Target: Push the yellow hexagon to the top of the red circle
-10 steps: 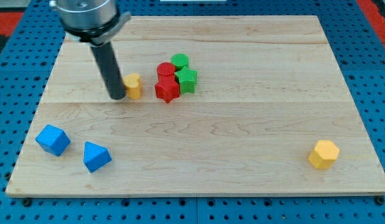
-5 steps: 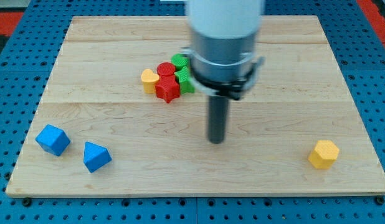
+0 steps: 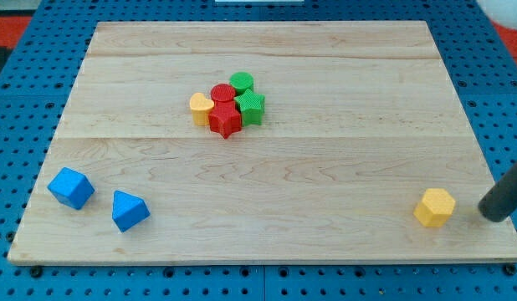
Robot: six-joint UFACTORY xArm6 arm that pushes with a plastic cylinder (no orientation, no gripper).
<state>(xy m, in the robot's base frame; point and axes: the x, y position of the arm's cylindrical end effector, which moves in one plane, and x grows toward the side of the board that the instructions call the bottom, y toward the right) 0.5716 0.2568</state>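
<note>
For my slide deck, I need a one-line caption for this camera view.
My tip sits just right of the yellow hexagon block, far from the red circle block in the central cluster on the wooden board.

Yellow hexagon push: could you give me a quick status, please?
My tip just right of the yellow hexagon, small gap. Red circle far up-left, in the cluster. Green cylinder crowds the spot above it.

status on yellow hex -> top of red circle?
Done: nothing visible; the yellow hexagon sits near the view's bottom right, far from the red circle in the central cluster. In hand: my tip is just to the view's right of the hexagon, apparently not touching. Left: the whole push up-left to above the circle, beside the green circle.
</note>
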